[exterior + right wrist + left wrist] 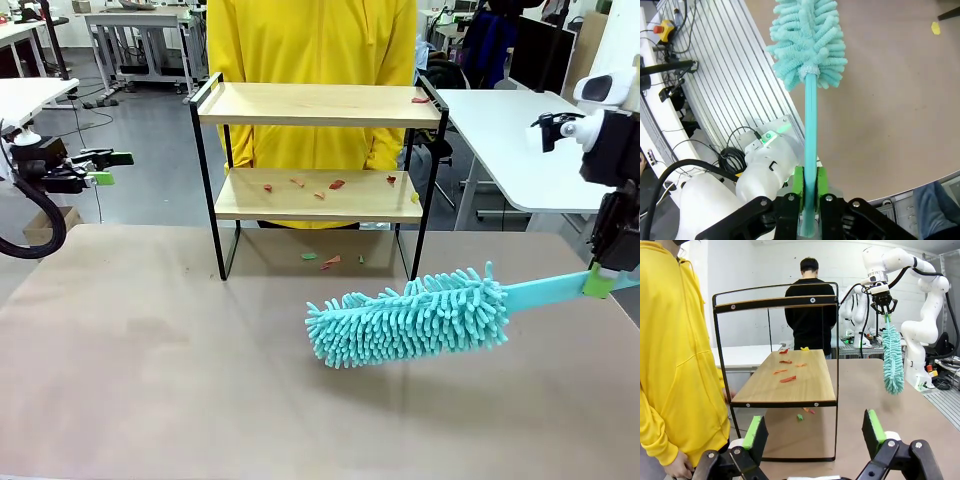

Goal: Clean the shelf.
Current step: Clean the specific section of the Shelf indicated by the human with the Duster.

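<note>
The shelf (320,105) stands at the table's far middle, a black frame with two wooden boards. Red and orange scraps (335,184) lie on its lower board, one scrap (420,99) sits at the right end of the top board, and a few more (330,261) lie on the table beneath. My right gripper (598,280) is shut on the handle of a turquoise fluffy duster (410,318), whose head hangs low over the table in front of the shelf. In the right wrist view the right gripper (810,187) clamps the duster handle (811,135). My left gripper (110,168) hovers open at far left, facing the shelf's end (790,380).
A person in a yellow top (310,40) stands close behind the shelf. A white side table (510,130) is at the back right. The brown table top (150,370) spreads wide in front and to the left of the shelf.
</note>
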Available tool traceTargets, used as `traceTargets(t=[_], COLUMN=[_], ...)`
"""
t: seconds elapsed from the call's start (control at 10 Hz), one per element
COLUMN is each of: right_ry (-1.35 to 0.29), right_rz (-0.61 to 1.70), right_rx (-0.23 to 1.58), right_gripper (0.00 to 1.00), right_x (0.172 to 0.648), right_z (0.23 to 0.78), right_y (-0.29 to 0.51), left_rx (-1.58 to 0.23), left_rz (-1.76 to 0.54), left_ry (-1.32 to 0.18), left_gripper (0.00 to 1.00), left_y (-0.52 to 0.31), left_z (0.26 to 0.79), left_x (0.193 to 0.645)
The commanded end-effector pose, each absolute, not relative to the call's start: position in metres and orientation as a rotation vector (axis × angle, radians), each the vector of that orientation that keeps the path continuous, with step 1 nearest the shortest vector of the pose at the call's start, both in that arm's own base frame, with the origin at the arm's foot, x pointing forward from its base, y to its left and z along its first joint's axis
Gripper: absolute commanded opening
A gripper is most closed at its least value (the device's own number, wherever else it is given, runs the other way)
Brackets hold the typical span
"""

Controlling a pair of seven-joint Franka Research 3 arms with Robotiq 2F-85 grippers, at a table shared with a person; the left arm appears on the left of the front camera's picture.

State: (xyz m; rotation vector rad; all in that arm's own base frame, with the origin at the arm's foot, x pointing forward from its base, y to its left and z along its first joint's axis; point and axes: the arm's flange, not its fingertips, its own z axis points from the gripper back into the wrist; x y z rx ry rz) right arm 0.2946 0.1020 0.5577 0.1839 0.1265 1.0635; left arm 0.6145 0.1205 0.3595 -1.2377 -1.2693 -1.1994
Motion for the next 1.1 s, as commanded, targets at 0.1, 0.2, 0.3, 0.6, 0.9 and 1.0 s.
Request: traceTargets(t=[0.1,0.2,0.3,0.6,0.9,1.0], right_ry=[0.118,0.118,0.118,0.118,0.118,0.118], right_rz=[1.058,1.058,1.058,1.058,1.058,1.058], right_rx=[0.181,0.181,0.181,0.181,0.181,0.181], right_gripper=[0.13,0.13,0.13,0.13,0.13,0.13], right_x=[0.2956,0.2956,0.2956,0.2956,0.2956,0.2956], right_z=[0.5589,0.5589,0.5589,0.5589,0.5589,0.5589], right_y=[0.1028,0.1028,0.1028,0.1028,0.1028,0.1028], left_rx=[-1.232,-1.232,-1.232,-1.232,-1.232,-1.232], left_rz=[-1.206,-1.206,-1.206,-1.206,-1.206,-1.206], left_ry=[-1.281,-1.281,-1.281,-1.281,-1.281,-1.281], left_gripper=[1.0,1.0,1.0,1.0,1.0,1.0], left_y=[0.121,0.121,0.121,0.121,0.121,0.121], left_z=[0.3614,0.3614,0.3614,0.3614,0.3614,0.3614], left_x=[0.6125,0.6125,0.6125,0.6125,0.6125,0.6125])
